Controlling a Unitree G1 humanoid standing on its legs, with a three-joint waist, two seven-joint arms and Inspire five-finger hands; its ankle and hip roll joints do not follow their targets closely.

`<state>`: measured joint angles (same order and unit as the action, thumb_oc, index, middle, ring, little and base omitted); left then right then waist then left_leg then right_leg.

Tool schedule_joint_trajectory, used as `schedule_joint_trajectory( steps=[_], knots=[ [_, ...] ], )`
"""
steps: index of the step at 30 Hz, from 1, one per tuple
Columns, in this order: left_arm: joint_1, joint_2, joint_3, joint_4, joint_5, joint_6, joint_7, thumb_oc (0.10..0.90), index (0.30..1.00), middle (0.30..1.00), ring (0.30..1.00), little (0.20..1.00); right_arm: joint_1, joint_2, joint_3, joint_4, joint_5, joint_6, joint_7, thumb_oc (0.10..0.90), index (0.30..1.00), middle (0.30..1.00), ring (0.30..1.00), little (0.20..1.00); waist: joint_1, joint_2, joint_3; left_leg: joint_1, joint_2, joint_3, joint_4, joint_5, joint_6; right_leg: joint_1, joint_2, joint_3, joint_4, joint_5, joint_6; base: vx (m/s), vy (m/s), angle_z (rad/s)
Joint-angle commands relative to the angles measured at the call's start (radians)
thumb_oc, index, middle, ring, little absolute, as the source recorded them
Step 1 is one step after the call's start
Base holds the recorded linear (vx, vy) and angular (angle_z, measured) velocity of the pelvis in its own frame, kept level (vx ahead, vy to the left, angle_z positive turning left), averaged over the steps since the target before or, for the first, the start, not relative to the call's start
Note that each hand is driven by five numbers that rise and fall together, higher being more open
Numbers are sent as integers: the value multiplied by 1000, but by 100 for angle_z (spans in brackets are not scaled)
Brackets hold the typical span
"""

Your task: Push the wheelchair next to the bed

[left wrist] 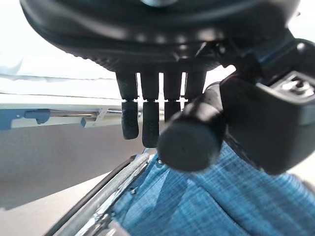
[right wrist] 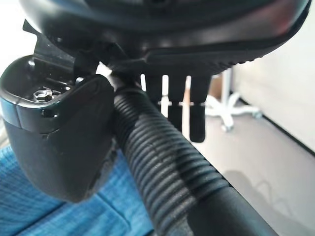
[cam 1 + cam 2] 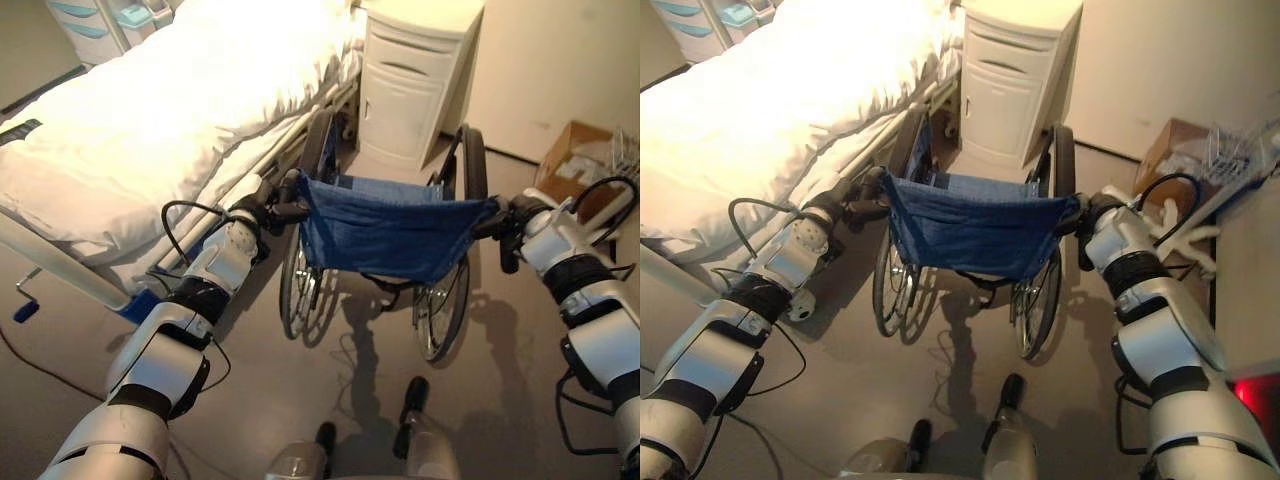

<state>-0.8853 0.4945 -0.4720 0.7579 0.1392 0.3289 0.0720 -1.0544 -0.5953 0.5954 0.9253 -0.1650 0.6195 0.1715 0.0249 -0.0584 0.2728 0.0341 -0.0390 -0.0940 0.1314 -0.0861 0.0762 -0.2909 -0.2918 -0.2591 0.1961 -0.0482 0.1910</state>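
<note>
Blue fabric back of the wheelchair [image 3: 385, 228] stretched between both hands, just ahead of the robot, big wheels on the grey floor [image 3: 250, 390]. Left hand [image 3: 268, 205] at the left push handle [image 1: 193, 137], fingers [image 1: 150, 129] hanging down beside the dark grip and thumb on its other side, so closed around it. Right hand [image 3: 1092, 222] at the right push handle [image 2: 162, 162], ribbed black grip running between thumb and fingers [image 2: 197, 123], clamped on it likewise. Chair facing away, front end pointing toward a white bedside cabinet [image 3: 415, 75] by the wall. Bed [image 3: 170, 110] with white quilt to the left, its side rail just beside the chair's left wheel [image 3: 297, 290]. Cardboard box [image 3: 580, 165] on the floor off to the right, near the right arm.
</note>
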Motion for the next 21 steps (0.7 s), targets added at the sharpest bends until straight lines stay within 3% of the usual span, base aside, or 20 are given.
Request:
schedule_joint_trajectory(
  steps=[1,3,7,10,12,13,14,15,16,19,20,21],
  knots=[
    [40,-47,-52,106,-31,-20,15,400,300,300,300,300,-39,164,106,-181,124,-109,39,400,300,300,300,300,39,-31,59,19,43,158,136,-109,-90,103,12,-7,-122,231,-26,309,-61,81],
    [45,-55,-48,116,-36,-23,25,400,300,300,300,300,-43,168,109,-162,121,-117,50,400,300,300,300,300,34,-35,52,25,54,192,111,-88,-98,128,32,-32,-156,227,-29,252,-75,40],
    [50,-32,-24,75,-75,-46,65,400,300,300,300,300,-22,121,106,-213,110,-132,43,400,300,300,300,300,15,-34,44,31,45,215,25,-43,-104,150,73,-20,-166,225,-27,179,-103,6],
    [55,-15,-20,36,-90,-35,67,400,300,300,300,300,5,87,97,-238,107,-135,61,400,300,300,300,300,-7,-37,34,65,38,210,58,-84,-105,125,81,-3,-103,212,-32,258,-138,24],
    [57,-9,-15,40,-86,-31,56,400,300,300,300,300,8,66,103,-230,100,-157,102,400,300,300,300,300,-31,-34,7,108,70,213,148,-58,-129,129,99,-16,-98,196,-68,303,-97,32],
    [59,-5,-17,51,-100,-36,60,400,300,300,300,300,6,62,114,-214,92,-176,118,400,300,300,300,300,-43,-17,-12,130,102,205,194,30,-162,136,125,-27,-96,176,-96,281,-42,12],
    [56,-3,-22,60,-129,-38,72,400,300,300,300,300,5,58,129,-206,110,-183,115,400,300,300,300,300,-38,-9,-20,79,105,199,320,120,-185,180,152,-40,-98,133,-136,287,-42,5],
    [53,-1,-24,61,-137,-37,72,400,300,300,300,300,6,58,132,-205,117,-179,111,400,300,300,300,300,-34,-14,-21,50,96,200,342,139,-185,194,150,-44,-101,125,-143,395,-94,0],
    [42,-3,-26,66,-140,-35,74,400,300,300,300,300,5,61,131,-193,112,-178,104,400,300,300,300,300,-10,-23,13,-89,129,238,422,179,-202,287,172,-32,-120,99,-163,307,-50,-11],
    [45,-1,-16,71,-131,-49,78,400,300,300,300,300,4,72,120,-174,90,-182,99,400,300,300,300,300,27,-13,62,-185,142,235,324,213,-191,371,188,1,-130,70,-151,376,93,-24],
    [47,9,-13,62,-129,-43,76,400,300,300,300,300,3,82,111,-173,80,-177,100,400,300,300,300,300,50,2,77,-217,155,206,230,260,-193,405,204,22,-124,47,-148,518,263,-32],
    [53,16,-9,61,-128,-36,73,400,300,300,300,300,-1,94,109,-168,77,-173,97,400,300,300,300,300,78,26,88,-269,205,158,101,360,-207,445,229,55,-122,20,-149,520,273,-32]
  ],
)
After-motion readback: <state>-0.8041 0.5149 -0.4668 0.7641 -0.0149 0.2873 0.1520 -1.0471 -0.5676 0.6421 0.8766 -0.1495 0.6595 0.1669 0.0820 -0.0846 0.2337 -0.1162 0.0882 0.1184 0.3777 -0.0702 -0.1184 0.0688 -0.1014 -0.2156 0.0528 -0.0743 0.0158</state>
